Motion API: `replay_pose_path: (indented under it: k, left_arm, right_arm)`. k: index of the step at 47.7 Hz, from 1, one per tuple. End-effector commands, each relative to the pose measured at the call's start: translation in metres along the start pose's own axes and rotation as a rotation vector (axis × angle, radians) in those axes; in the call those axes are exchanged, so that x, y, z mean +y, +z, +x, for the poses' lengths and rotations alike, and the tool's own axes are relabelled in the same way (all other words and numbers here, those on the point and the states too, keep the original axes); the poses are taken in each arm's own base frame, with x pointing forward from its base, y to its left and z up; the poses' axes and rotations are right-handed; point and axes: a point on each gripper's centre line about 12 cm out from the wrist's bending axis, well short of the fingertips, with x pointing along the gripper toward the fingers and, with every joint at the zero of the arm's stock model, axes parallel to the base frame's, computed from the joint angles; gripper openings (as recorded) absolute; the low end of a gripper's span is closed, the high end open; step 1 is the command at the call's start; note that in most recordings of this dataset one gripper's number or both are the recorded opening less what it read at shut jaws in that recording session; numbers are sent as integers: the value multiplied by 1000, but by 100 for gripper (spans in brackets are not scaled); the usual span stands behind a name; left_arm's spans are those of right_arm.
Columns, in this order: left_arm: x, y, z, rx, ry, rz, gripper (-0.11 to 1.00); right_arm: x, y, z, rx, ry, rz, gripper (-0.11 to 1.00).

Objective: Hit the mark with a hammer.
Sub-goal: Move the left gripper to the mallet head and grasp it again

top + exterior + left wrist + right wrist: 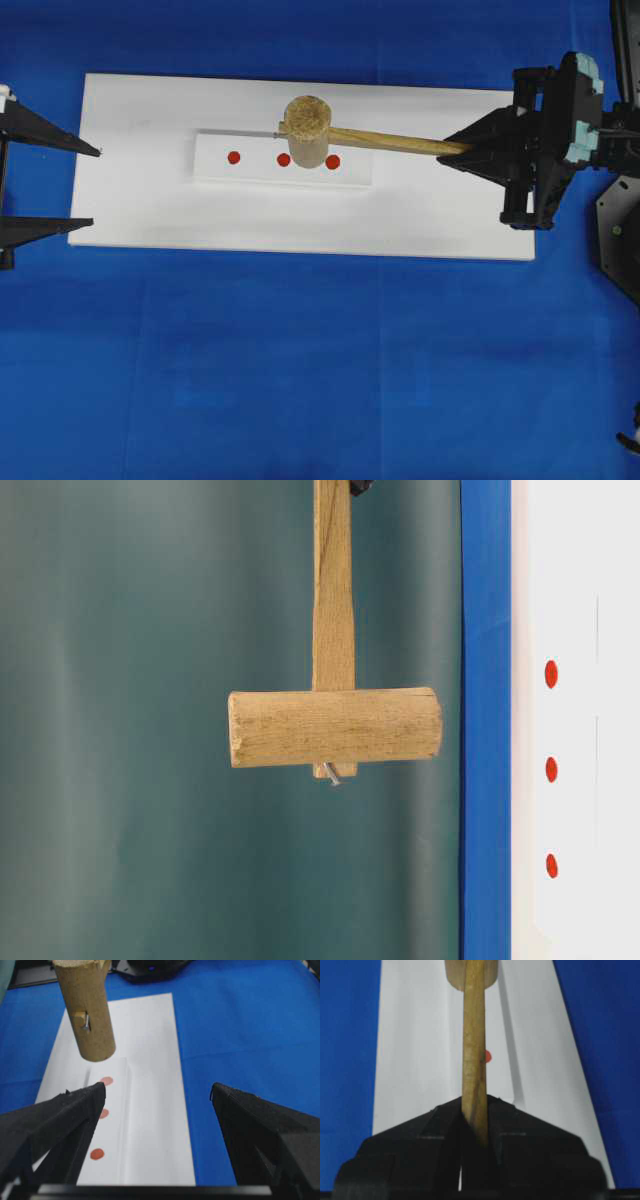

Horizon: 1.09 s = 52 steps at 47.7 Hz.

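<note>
Black fingers of my left gripper (157, 1105) fill the foreground of the left wrist view, spread wide with nothing between them; this arm is parked off the end of the white base board (130, 210) and plays no part at the moment. Taking the raised white block (215, 170) as my landmark: it sits on the base board and carries three red dots in a row, and the mark (284, 159) is the middle one. My right gripper (462, 149) has its jaws pressed tight on the far end of the hammer (306, 130) handle, seen plainly in the right wrist view, where the handle runs straight out from between the pinching fingers. From overhead the hammer head hangs over the block, covering the ground between the mark and the dot (333, 161) on the right gripper's side, its face edge just beside the mark. The table-level view shows the head clear of the board with open air between, so the head is raised, not resting on the block. Progress, as I judge it: hammer picked up and carried over the block, done; the blow itself, not yet delivered. Alignment looks close but slightly off toward the right gripper's side of the mark, though I cannot tell how much of that is overhead parallax. Remaining: bring the head squarely over the middle dot if needed, then swing down onto it without clipping either outer dot.
</note>
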Motion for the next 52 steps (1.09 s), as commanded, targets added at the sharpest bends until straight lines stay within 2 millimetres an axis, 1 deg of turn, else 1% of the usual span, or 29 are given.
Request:
replay_pose_path:
  k: [1, 4, 11, 18, 24, 37, 44, 52]
  left_arm:
    - [0, 3, 2, -8, 0, -1, 84]
    - [0, 3, 2, -8, 0, -1, 84]
    - [1, 4, 2, -11, 2, 0, 84]
    - [2, 4, 2, -9, 11, -1, 84]
    - [2, 3, 2, -6, 12, -2, 84]
    - [2, 3, 2, -6, 12, -3, 84]
    - [2, 3, 2, -5, 12, -3, 84]
    - [2, 3, 2, -5, 11, -2, 85]
  right_arm:
    - [1, 16, 1, -41, 1, -3, 2]
    - [2, 16, 4, -35, 4, -5, 2]
    - [10, 25, 14, -40, 23, -15, 2]
    - [19, 40, 32, -44, 44, -26, 2]
    - [23, 51, 52, -44, 44, -33, 2]
    - [32, 68, 86, -37, 55, -55, 2]
    - [35, 73, 95, -39, 59, -70, 2]
    - [35, 73, 96, -42, 59, -72, 2]
